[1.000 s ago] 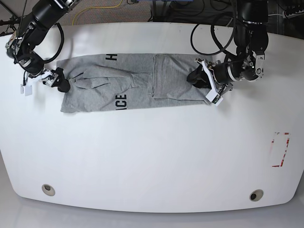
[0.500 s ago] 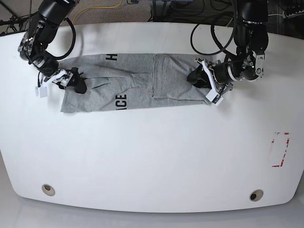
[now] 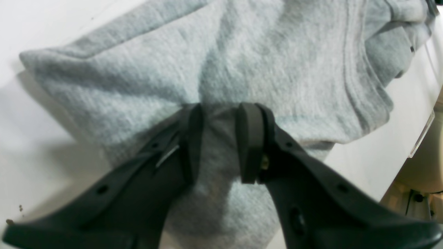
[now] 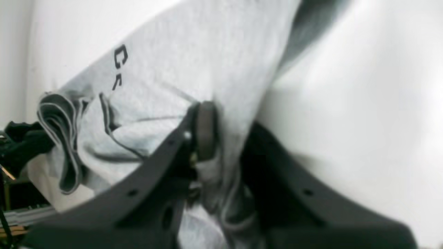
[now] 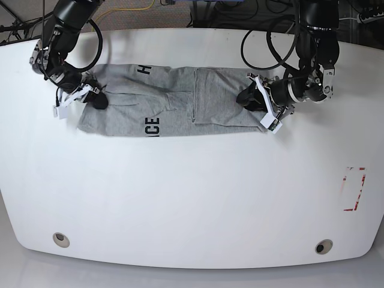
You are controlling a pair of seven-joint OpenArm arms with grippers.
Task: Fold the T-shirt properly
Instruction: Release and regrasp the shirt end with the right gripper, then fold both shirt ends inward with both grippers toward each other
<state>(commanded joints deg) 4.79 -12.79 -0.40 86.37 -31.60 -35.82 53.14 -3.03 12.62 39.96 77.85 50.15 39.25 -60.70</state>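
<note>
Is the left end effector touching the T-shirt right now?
Touching. In the left wrist view the left end effector has grey fabric of the T-shirt bunched between its two dark fingers, which press in on the cloth from both sides.

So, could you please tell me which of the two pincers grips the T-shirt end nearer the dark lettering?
The right pincer, on the base view's left: the T-shirt lettering lies toward that end, while the left pincer clamps the plain grey end.
</note>
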